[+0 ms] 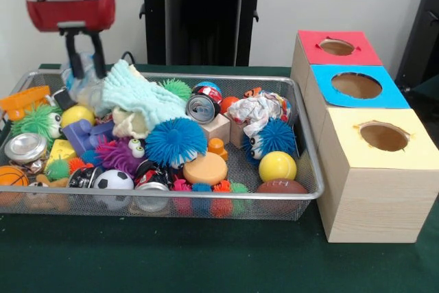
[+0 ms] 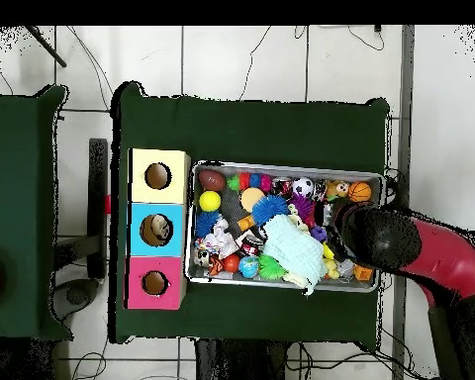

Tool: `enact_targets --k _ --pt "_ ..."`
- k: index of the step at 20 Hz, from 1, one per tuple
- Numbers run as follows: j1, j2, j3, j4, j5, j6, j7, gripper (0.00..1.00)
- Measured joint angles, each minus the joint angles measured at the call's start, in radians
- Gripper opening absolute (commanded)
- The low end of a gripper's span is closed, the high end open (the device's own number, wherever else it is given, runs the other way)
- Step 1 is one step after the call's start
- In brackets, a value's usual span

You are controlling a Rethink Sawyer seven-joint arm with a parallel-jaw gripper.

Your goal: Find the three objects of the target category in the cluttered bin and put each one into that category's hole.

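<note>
The cluttered bin (image 1: 206, 197), a wide silver wire mesh tray, lies on the green table and is full of toys; it also shows in the overhead view (image 2: 281, 164). My gripper (image 1: 85, 60) hangs over the bin's far left corner in the front view. Its two black fingers (image 1: 71, 60) are spread apart, with a clear plastic bag held between them. Three wooden boxes stand beside the bin, with a red top (image 1: 315, 53), a blue top (image 1: 394, 97) and a yellow top (image 1: 343, 145), each with a round hole. In the overhead view my arm (image 2: 385, 237) covers the gripper.
In the bin lie a mint cloth (image 1: 140, 97), a blue spiky ball (image 1: 175, 141), a soda can (image 1: 202, 108), crumpled paper (image 1: 254, 111), a yellow ball (image 1: 277, 166), a toy football (image 1: 281, 187), a soccer ball (image 1: 113, 180) and a basketball (image 1: 12, 176).
</note>
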Motion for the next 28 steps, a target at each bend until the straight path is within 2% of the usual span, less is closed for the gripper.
enact_targets --k 6,14,18,28 --pt "0.067 -0.090 -0.006 0.083 0.082 0.000 0.000 0.00" --pt "0.164 -0.163 -0.031 0.165 0.164 0.000 0.001 0.00" --pt "0.242 -0.202 -0.068 0.205 0.212 0.000 0.011 0.00" --pt "0.392 -0.236 -0.146 0.234 0.288 0.000 0.070 0.00"
